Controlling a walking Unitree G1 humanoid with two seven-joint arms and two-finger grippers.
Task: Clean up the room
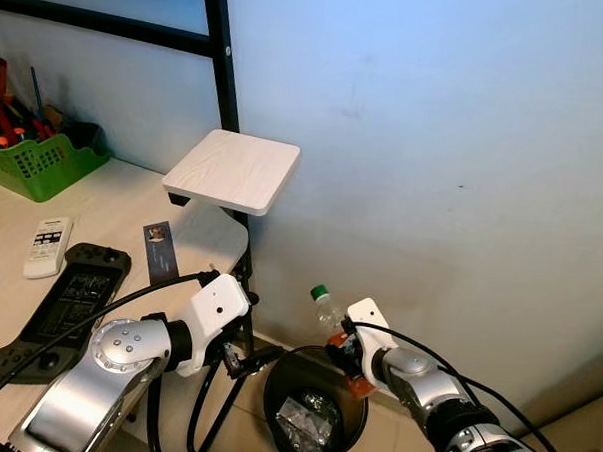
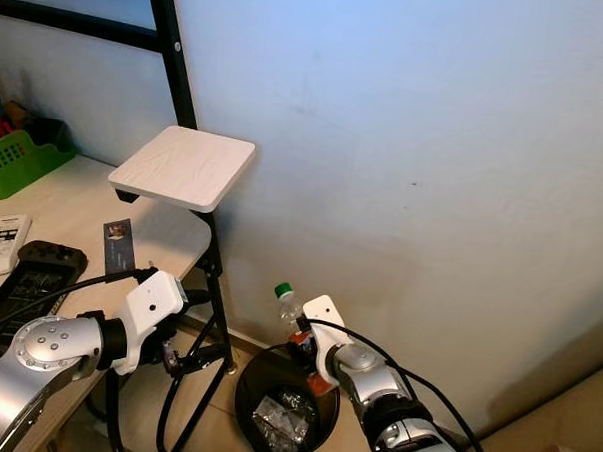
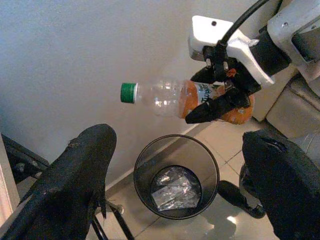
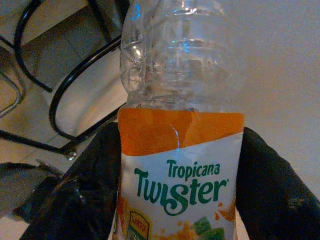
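Observation:
A clear plastic bottle (image 1: 330, 315) with a green cap and an orange Tropicana Twister label (image 4: 180, 185) is held by my right gripper (image 1: 351, 360), shut on its lower body. The bottle (image 3: 175, 97) hangs just above the rim of a black mesh bin (image 1: 285, 380) that stands on the floor by the wall and holds crumpled clear plastic (image 3: 175, 187). My left gripper (image 1: 251, 362) is open, to the left of the bin near the table's black legs, its two fingers (image 3: 75, 175) spread wide with nothing between them.
A light table (image 1: 112, 203) on my left carries a white remote (image 1: 47, 246), a black game controller (image 1: 63, 306), a dark card (image 1: 160, 250) and a green basket of tools (image 1: 39, 160). A raised wooden shelf (image 1: 234, 168) sits at its corner. The wall is close behind.

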